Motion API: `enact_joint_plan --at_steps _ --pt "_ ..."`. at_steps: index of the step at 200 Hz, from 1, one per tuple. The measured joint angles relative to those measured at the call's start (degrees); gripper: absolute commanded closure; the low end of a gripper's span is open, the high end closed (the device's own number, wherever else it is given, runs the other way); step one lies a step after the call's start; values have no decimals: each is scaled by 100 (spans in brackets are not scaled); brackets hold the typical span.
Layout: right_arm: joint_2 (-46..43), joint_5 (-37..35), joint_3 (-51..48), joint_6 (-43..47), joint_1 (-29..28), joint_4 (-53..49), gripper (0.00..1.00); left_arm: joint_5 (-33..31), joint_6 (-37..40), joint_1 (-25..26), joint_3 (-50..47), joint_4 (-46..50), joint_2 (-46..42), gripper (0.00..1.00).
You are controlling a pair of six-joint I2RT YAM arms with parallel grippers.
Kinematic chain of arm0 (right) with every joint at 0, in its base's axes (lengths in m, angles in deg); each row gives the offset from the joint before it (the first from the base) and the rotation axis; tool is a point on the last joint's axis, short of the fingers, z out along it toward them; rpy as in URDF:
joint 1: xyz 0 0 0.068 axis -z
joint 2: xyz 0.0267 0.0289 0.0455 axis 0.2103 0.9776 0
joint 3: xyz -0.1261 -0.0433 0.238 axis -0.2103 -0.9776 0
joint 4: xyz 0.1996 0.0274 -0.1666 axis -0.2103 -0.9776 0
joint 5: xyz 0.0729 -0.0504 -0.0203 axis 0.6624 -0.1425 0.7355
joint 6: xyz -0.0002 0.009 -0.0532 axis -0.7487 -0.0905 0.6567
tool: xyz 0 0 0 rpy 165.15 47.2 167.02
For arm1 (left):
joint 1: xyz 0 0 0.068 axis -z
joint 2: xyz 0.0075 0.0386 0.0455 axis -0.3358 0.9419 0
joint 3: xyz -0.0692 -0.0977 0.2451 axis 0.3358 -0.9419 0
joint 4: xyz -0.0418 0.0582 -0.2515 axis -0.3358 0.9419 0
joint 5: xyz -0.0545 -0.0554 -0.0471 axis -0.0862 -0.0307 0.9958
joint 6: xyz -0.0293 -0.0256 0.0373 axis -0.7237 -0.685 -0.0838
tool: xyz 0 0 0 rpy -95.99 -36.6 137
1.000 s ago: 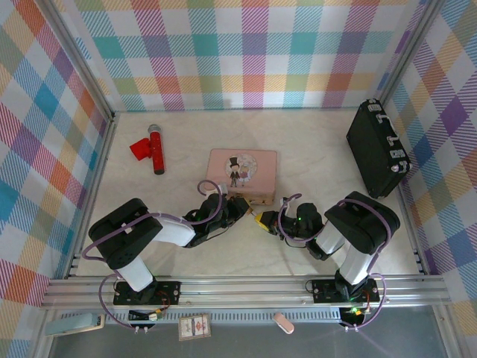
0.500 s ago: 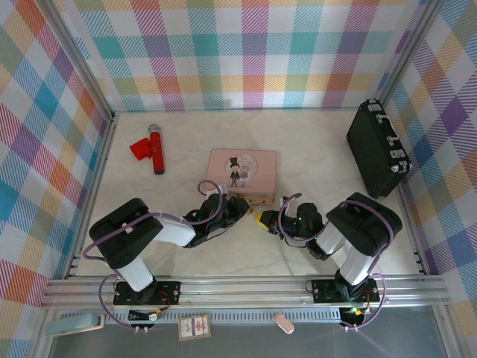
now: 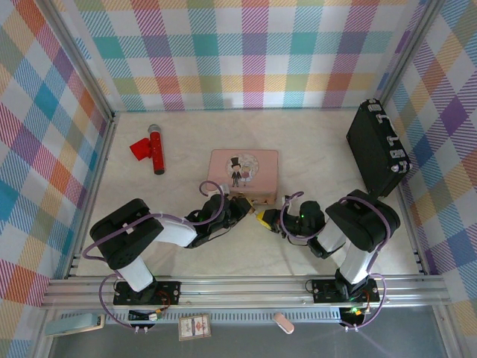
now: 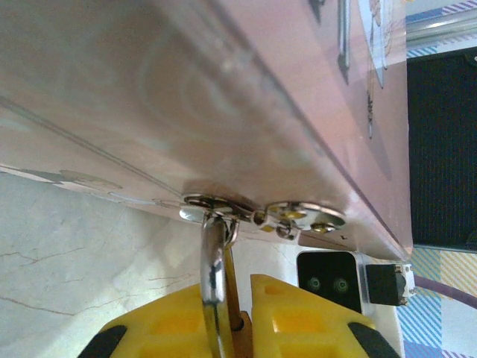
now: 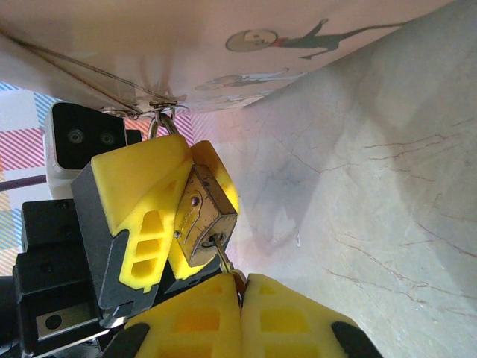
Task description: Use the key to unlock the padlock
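Engagement of the key with the padlock, seen at the front edge of the pink tin box. The padlock hangs by its silvery shackle from the hasp of the box, just above the pale surface. The left tool is closed on the padlock. In the left wrist view its yellow fingertips lie on either side of the shackle and brass body. The right wrist view shows them clamping the body. The right tool is closed on the key, its yellow fingertips pressed together on the key's head. The thin shaft runs up from them to the keyhole in the bottom face of the padlock. In the top view the two tools meet tip to tip just in front of the box. A red microphone lies at far left, and a black case lies by the right wall, both well apart from the box.
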Motion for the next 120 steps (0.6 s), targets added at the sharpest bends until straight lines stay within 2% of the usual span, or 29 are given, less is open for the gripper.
enact_joint_plan --at_steps 120 --pt "-168 31 144 -87 33 -50 100 -85 -83 70 166 -50 11 100"
